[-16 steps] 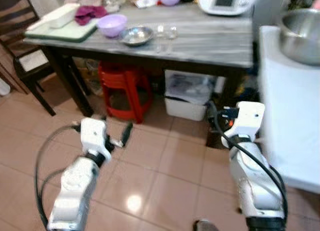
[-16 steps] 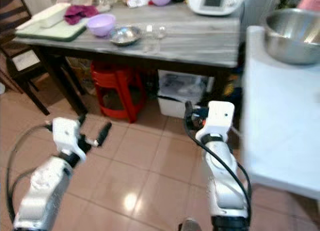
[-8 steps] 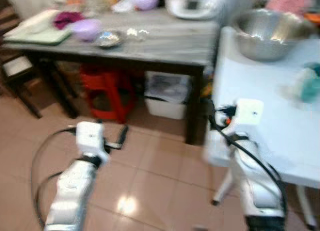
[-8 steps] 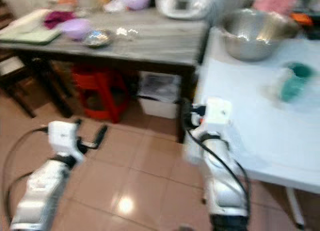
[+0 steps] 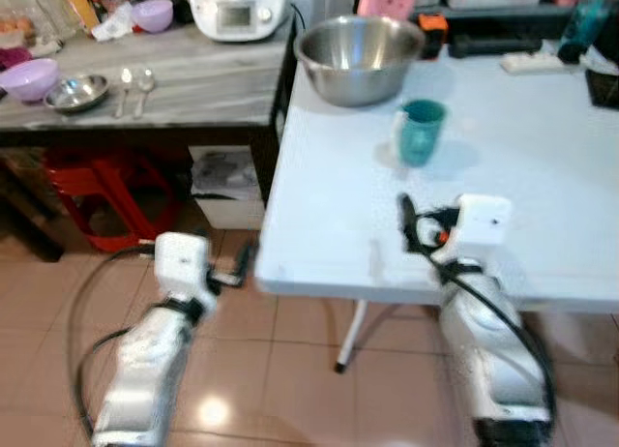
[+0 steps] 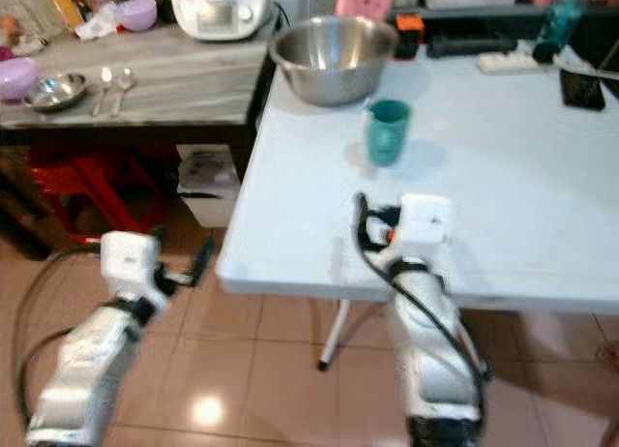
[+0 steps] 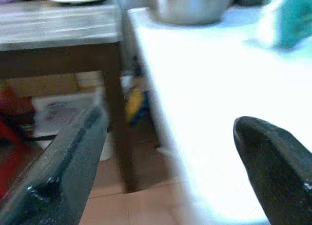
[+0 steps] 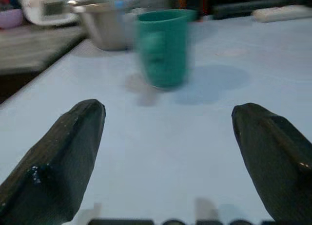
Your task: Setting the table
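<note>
**A:** Where does the right pincer (image 8: pixel 165 152) stand?

**B:** Over the near part of the white desk (image 5: pixel 542 176), its two black fingers (image 8: pixel 66 157) spread wide with nothing between them. The teal cup (image 5: pixel 422 130) sits straight ahead of it, upright, a little way beyond the fingertips and lined up with the gap. I'd judge it is held open like that because the cup is the next thing to be grasped.

**A:** And the left pincer (image 7: pixel 165 161)?

**B:** Lower, off the desk's near corner and above the tiled floor (image 5: pixel 290 370). Its fingers are also well apart and empty. From there the desk edge lies just to its right, and the dark wooden desk (image 5: pixel 193 79) is ahead of it.

**A:** What is there for setting the table?

**B:** Beyond the cup, farther from the right pincer, is a large steel mixing bowl (image 5: pixel 360 56) at the far edge of the white desk. On the wooden desk, ahead and to the left of the left pincer, lie two spoons (image 5: pixel 135 87) side by side, a small steel bowl (image 5: pixel 75 91) beside them, and a lilac bowl (image 5: pixel 29 77) farther left. They look like a supply still to be carried over.

**A:** So how far along?

**B:** Early, I think. The white desk has no place laid, and the views are a bit blurred.
</note>
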Available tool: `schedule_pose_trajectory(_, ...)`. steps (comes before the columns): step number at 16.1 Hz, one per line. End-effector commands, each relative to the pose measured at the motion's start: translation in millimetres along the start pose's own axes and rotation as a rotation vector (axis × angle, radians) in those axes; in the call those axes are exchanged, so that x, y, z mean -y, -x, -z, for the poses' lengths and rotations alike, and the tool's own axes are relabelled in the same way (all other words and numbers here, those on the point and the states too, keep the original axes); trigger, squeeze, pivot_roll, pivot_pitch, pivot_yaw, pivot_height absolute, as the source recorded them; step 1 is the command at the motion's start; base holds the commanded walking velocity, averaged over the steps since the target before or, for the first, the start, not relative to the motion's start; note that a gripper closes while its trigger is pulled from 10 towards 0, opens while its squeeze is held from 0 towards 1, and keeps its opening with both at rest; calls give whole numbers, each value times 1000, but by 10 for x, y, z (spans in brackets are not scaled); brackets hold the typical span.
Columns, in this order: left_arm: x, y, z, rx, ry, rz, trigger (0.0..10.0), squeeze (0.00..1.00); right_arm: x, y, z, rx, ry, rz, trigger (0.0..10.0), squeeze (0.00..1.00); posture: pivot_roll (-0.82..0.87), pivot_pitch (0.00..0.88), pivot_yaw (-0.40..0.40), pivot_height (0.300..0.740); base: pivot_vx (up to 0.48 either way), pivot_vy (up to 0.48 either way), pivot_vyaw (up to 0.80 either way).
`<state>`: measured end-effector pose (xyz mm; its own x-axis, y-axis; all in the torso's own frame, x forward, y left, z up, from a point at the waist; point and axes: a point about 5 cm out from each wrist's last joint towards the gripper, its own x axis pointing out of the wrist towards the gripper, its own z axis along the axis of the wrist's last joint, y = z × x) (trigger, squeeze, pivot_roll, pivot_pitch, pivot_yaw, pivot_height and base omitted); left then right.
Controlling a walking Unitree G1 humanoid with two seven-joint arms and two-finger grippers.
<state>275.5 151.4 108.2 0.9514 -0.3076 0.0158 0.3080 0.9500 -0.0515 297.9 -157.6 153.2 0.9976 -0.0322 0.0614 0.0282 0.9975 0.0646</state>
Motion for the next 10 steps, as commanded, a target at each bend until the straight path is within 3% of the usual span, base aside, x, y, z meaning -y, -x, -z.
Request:
schedule_pose_trajectory(1, -90, 32, -32, 6, -16, -12, 10000, 0, -71, -5, -39, 17, -13, -18, 10000, 0, -181, 106, 87, 740, 0, 0, 0)
schedule_pose_trajectory(7, -64, 59, -37, 9, 0, 45, 10000, 0, -94, 1, -55, 35, 13, -33, 10000, 0, -181, 107, 92, 740, 0, 0, 0)
schedule_pose_trajectory(10, -48, 60, -44, 13, 9, 67, 10000, 0, -100, 6, -52, 36, 12, -35, 10000, 0, -182, 108, 93, 740, 291, 0, 0)
